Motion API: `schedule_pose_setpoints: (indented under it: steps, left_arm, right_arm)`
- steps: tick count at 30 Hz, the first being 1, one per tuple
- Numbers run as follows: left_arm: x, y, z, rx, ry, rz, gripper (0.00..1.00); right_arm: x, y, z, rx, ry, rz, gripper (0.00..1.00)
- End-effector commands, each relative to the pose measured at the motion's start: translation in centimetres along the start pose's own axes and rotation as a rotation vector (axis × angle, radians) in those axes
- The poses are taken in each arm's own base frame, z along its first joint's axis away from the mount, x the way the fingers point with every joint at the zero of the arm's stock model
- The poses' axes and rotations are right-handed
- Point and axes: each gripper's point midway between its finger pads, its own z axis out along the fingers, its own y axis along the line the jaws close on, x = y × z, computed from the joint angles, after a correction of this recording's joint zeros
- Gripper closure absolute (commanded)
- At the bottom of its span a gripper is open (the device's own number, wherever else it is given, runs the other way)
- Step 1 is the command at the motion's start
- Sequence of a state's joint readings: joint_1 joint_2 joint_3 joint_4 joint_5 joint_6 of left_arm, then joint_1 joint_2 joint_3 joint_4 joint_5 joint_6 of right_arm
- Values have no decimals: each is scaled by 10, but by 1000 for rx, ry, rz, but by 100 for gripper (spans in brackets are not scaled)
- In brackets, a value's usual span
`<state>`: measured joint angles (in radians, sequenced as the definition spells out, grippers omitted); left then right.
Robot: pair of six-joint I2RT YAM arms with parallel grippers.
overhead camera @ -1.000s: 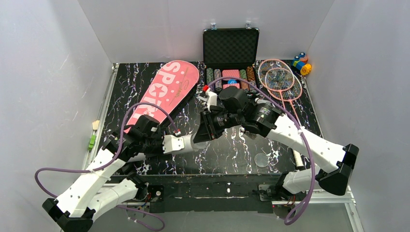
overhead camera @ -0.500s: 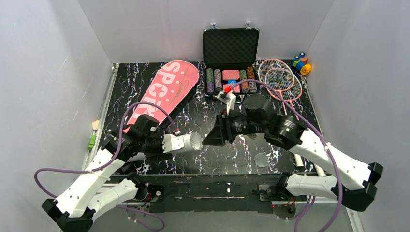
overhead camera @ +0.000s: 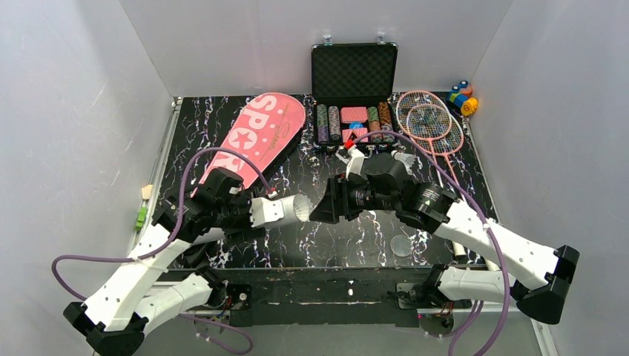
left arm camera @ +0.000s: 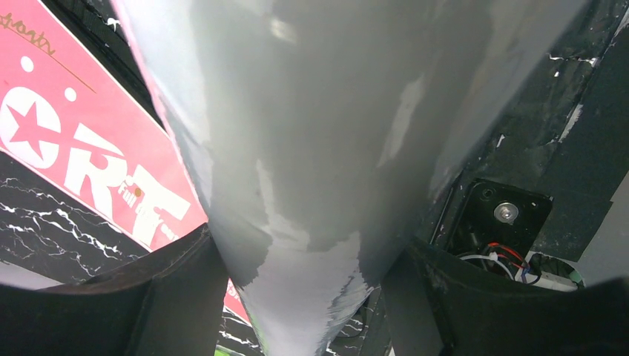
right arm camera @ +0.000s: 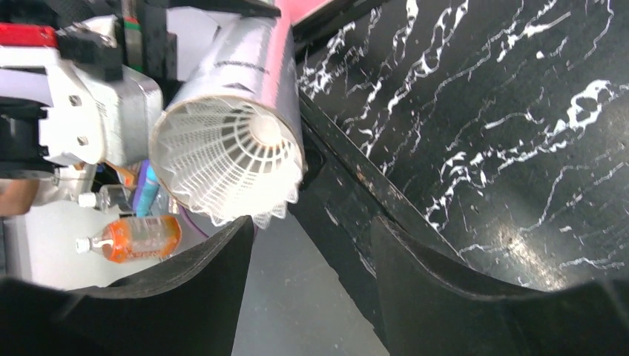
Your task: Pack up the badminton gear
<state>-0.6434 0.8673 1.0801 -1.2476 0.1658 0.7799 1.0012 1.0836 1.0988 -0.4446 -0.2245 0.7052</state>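
Note:
My left gripper (overhead camera: 256, 212) is shut on the long white tube (overhead camera: 285, 210), held level above the table with its mouth pointing right. The tube (left arm camera: 311, 133) fills the left wrist view between the gripper's (left arm camera: 308, 267) dark fingers. A white feathered shuttlecock (right arm camera: 230, 159) sits in the tube's (right arm camera: 248, 52) mouth, skirt outward. My right gripper (overhead camera: 317, 213) faces that mouth from just to the right, open and empty (right arm camera: 311, 230). The pink "SPORT" bag (overhead camera: 256, 137) lies at the back left. Two pink rackets (overhead camera: 430, 122) lie at the back right.
An open black case of poker chips (overhead camera: 354, 89) stands at the back centre. Colourful toy blocks (overhead camera: 462, 96) sit in the back right corner. A small clear round disc (overhead camera: 401, 245) lies on the table (overhead camera: 356, 237) near the front edge.
My right gripper has opened, let go of the shuttlecock in the tube's mouth and drawn back a little to the right. The left gripper keeps its hold and has shifted the tube slightly.

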Motion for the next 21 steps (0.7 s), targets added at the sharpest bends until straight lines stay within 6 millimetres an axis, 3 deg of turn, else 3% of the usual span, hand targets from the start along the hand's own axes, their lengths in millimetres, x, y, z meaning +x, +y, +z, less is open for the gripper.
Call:
schedule_pose_setpoints:
  steps: [1,8,18,21]
  left_arm:
    - [-14,10,-10,-36,-50,-4,77]
    - [-15,10,-12,-42,-55,-3,77]
    - [-26,16,-19,-53,-82,-9,77]
    - [-29,16,-19,-50,-91,-14,77]
  right_arm:
    - [-27,14,4,-57,-118,9,32]
    - [-23,9,15,-53,-109,54,34]
    - [-11,-14,32,-7,-102,74,37]
    - [-13,-11,35,-26,-102,72,36]
